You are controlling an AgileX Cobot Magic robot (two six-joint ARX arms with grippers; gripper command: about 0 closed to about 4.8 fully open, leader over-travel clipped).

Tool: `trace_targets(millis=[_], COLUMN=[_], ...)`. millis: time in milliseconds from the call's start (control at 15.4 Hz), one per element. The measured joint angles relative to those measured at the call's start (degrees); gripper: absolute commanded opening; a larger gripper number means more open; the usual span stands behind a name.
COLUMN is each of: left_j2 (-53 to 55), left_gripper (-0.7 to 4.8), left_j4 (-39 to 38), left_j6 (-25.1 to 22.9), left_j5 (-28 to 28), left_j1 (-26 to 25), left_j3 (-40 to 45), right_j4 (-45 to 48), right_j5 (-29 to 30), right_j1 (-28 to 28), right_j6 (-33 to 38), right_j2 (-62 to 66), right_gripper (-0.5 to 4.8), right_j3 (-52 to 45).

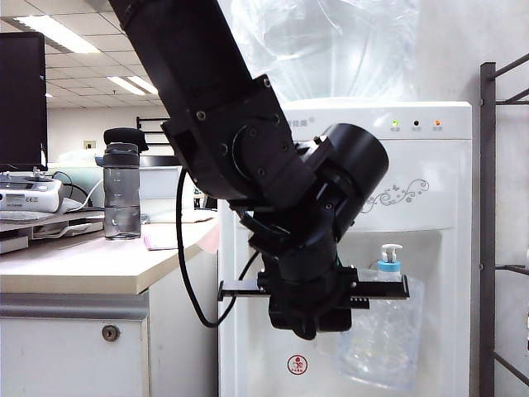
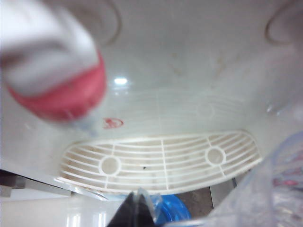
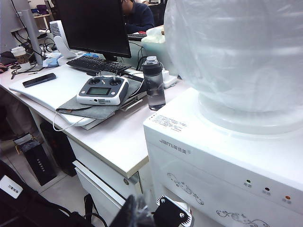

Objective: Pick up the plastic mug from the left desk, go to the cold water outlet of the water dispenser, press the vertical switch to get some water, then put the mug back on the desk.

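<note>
Gripping the plastic mug (image 1: 382,331) below the cold water outlet (image 1: 388,259), my left gripper (image 1: 318,294) is clamped shut; thin, slippery walls flex, so hold the rim. My right gripper (image 3: 136,213) is shut and empty, above the water dispenser (image 3: 227,161).

The water dispenser (image 3: 222,165) bears the one readable brand — "Jam", in grey letters on its white top front edge, followed by small characters too fine to read. At about 1 o'clock from that logo a printed label lies on the dispenser's top, its lines illegible. In the exterior view a small round red sign (image 1: 297,365) sits low on the dispenser's front — its marks cannot be made out.
</note>
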State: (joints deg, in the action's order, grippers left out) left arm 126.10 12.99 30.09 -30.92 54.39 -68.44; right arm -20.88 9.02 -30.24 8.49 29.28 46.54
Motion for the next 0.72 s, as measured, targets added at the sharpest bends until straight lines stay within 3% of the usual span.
trace_targets(millis=[260,715], left_j2=[1.6,3.1], left_gripper=[-0.06,-0.06], left_j4=[-0.2,-3.7], left_j6=[-3.2,-4.0], left_j5=[1.1,2.8], left_j1=[-0.2,-1.0], left_j3=[-2.6,-5.3], right_j4=[0.0,0.0], right_j5=[0.0,0.0], right_j1=[0.0,0.0], right_j6=[0.0,0.0], right_j2=[0.0,0.0], right_gripper=[-0.01,-0.01], right_j3=[0.0,0.0])
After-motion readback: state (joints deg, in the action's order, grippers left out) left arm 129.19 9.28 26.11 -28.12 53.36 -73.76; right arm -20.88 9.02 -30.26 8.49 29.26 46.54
